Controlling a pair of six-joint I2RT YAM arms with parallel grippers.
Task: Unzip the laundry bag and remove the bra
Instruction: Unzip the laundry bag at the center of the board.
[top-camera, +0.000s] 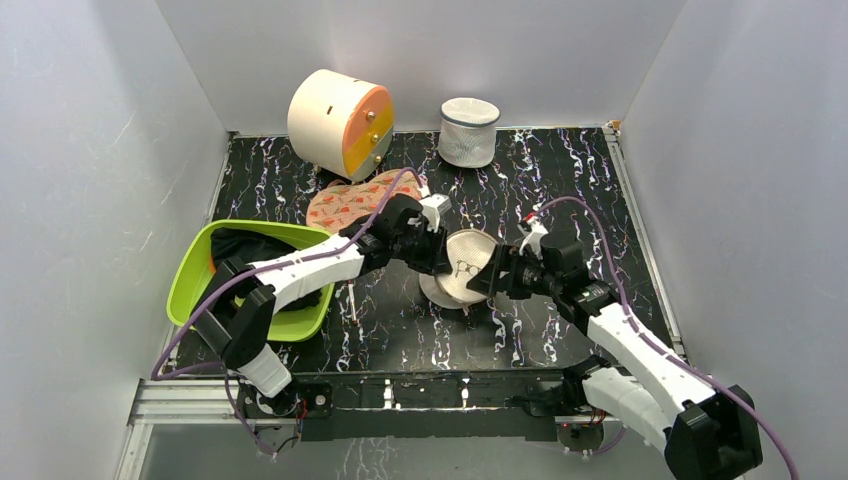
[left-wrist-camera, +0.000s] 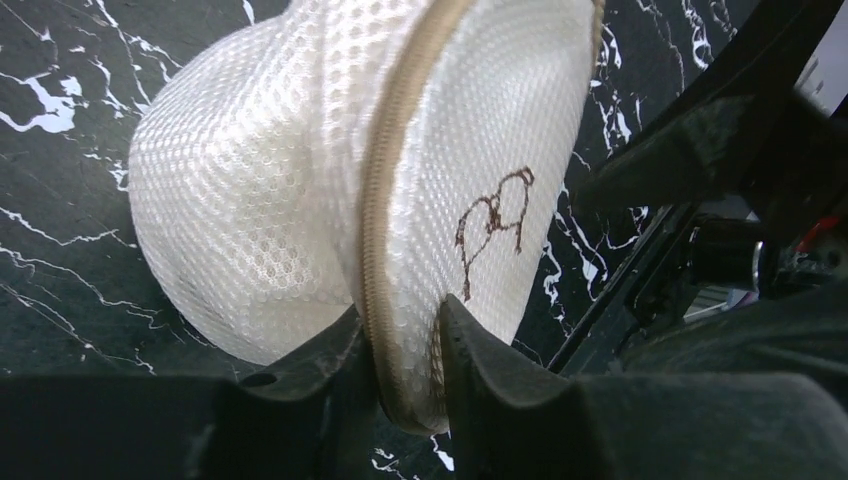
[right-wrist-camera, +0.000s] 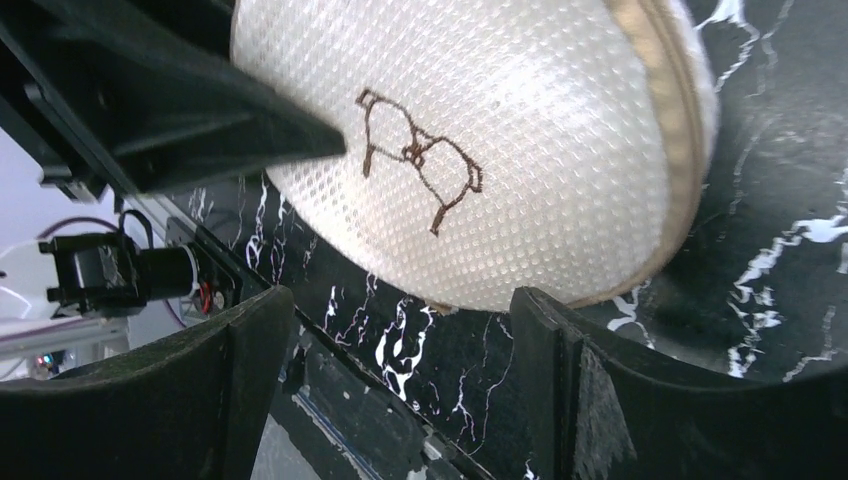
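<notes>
The laundry bag (top-camera: 466, 266) is a round cream mesh dome with tan zip trim and a dark brown line drawing on its flat face. It is held tilted above the table middle. My left gripper (top-camera: 437, 252) is shut on its zipped rim; in the left wrist view the fingers (left-wrist-camera: 480, 365) pinch the tan trim of the bag (left-wrist-camera: 270, 170). My right gripper (top-camera: 492, 276) is open just beside the bag's right edge; in the right wrist view the bag (right-wrist-camera: 520, 160) hangs just above the open fingertips (right-wrist-camera: 545, 330). The zip looks closed. The bra is hidden.
A green basin (top-camera: 205, 262) with a black garment stands at the left. An orange patterned cloth (top-camera: 345, 205) lies behind the left arm. A cream drum with an orange face (top-camera: 335, 120) and a white cylindrical mesh bag (top-camera: 468, 130) stand at the back.
</notes>
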